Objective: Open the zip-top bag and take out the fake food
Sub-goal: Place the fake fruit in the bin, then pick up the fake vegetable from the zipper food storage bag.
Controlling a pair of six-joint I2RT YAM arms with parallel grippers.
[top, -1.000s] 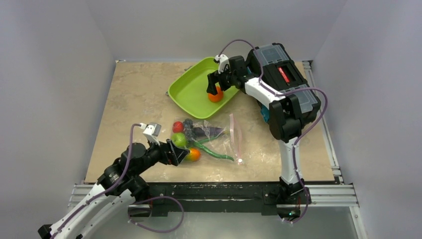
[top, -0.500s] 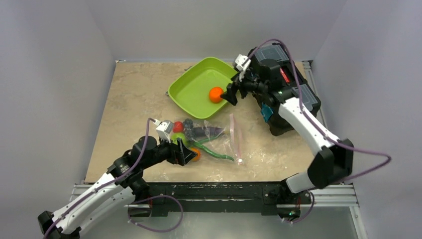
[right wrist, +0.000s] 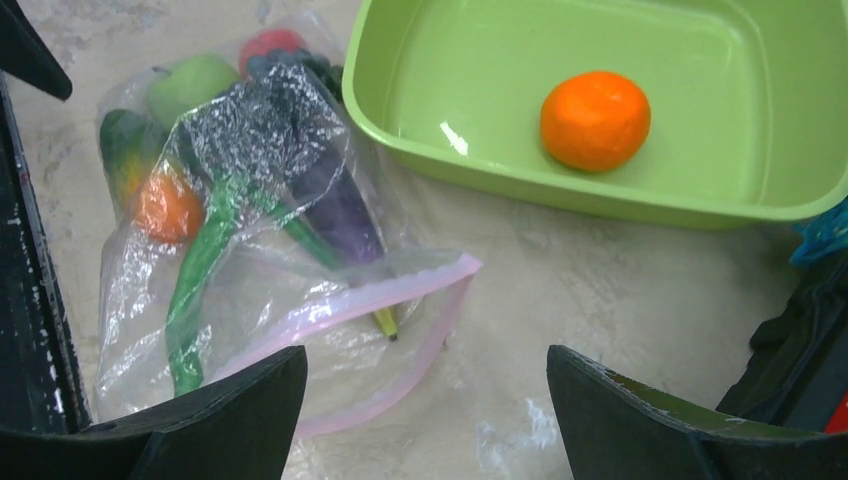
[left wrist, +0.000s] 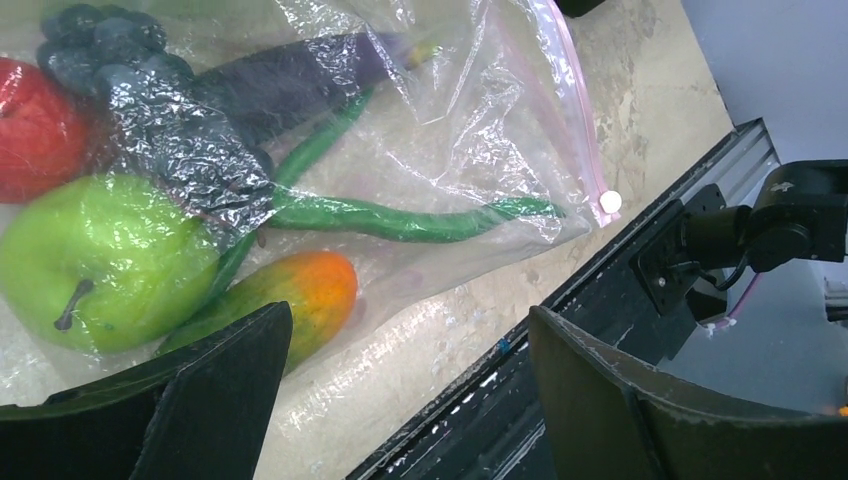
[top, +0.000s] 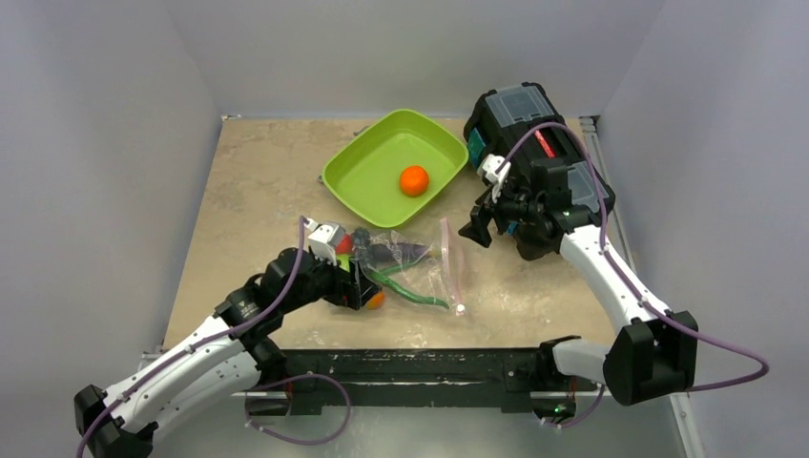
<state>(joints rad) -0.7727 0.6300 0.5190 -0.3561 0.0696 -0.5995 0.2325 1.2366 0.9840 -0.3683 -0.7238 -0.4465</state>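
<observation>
A: Beige marbled tabletop (top: 258, 181), pale grey walls (top: 95, 143) on three sides, metal rail (top: 429, 367) along the near edge. Black toolbox (top: 534, 124) sits at the far right corner.

B: Bag?

A: Zip-top bag (top: 420, 272) lies flat near the middle of the table, just in front of the lime-green tray (top: 372, 172) and apart from it. Pink zip strip (right wrist: 400, 290) faces the right side. In the right wrist view its two halves are parted.

B: Food?

A: One orange (top: 413, 179) is alone in the tray. The rest is inside the bag: green apple (left wrist: 100, 260), red fruit (left wrist: 35, 130), dark grapes (left wrist: 100, 50), purple eggplant (left wrist: 290, 80), long green pod (left wrist: 400, 220), and an orange-and-green piece (left wrist: 300, 290).

B: Left gripper?

A: Left gripper (top: 348, 286) is well above the bag's closed end, by the apple. Jaws wide, nothing pinched between them.

B: Right?

A: Right gripper (top: 474, 232) hangs in front of the toolbox, to the right of the bag's mouth, clear of bag and tray. Jaws spread wide, holding nothing.

B: Surface marks?

A: Glare on the tabletop near the bag, otherwise just the marbling.
</observation>
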